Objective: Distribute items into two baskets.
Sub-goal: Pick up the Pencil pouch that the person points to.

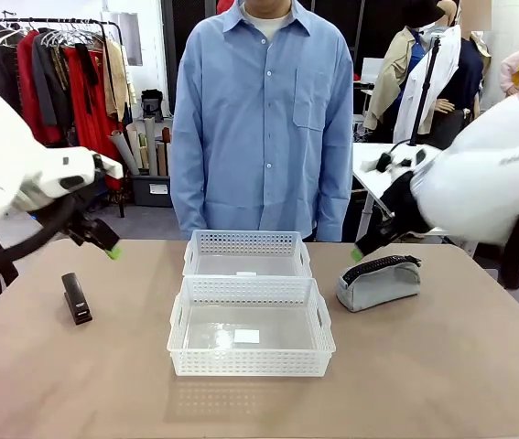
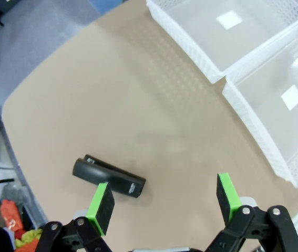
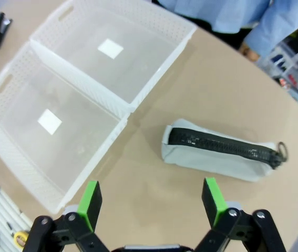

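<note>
Baskets (image 1: 250, 361) | white sticker (image 1: 246, 337) inside each (print unreadable) | pouch (image 1: 378, 283), stapler (image 1: 77, 299) outside

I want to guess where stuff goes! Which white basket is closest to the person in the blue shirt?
The far basket, right in front of the person; the other basket touches it but sits nearer the robot's side.

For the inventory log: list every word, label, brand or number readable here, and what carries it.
No text is legible.
White sticker in the near white lattice plastic basket: looks blank.
White sticker in the far white lattice basket: looks blank.
Small black oblong stapler: pale end mark, too blurred.
White right arm: grey lettering, too blurred.
</note>
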Controlling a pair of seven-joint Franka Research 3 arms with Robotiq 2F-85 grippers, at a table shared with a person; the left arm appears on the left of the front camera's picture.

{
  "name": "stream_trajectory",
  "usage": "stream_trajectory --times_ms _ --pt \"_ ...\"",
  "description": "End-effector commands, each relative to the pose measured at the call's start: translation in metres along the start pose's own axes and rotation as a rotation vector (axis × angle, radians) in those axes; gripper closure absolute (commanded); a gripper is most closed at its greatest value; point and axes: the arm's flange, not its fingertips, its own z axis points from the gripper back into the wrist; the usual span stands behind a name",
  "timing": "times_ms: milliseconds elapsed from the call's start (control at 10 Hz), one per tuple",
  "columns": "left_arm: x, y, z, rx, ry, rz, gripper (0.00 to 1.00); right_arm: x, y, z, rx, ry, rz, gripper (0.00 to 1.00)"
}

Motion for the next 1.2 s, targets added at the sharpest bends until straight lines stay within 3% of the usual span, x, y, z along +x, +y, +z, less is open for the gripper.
stream_trajectory --times_ms 0,500,1100 --pt "-0.003 0.034 0.019 -0.086 -0.001 0.008 0.00 0.000 -0.038 0.024 0.078 0.022 0.023 0.00" --pt "-0.008 0.097 0.070 -0.241 -0.075 0.030 0.00 -0.037 -0.113 0.088 0.264 -0.044 -0.040 0.00" --pt "-0.025 0.158 0.118 -0.284 -0.259 0.073 0.00 -0.091 -0.151 0.152 0.269 -0.253 -0.128 0.00"
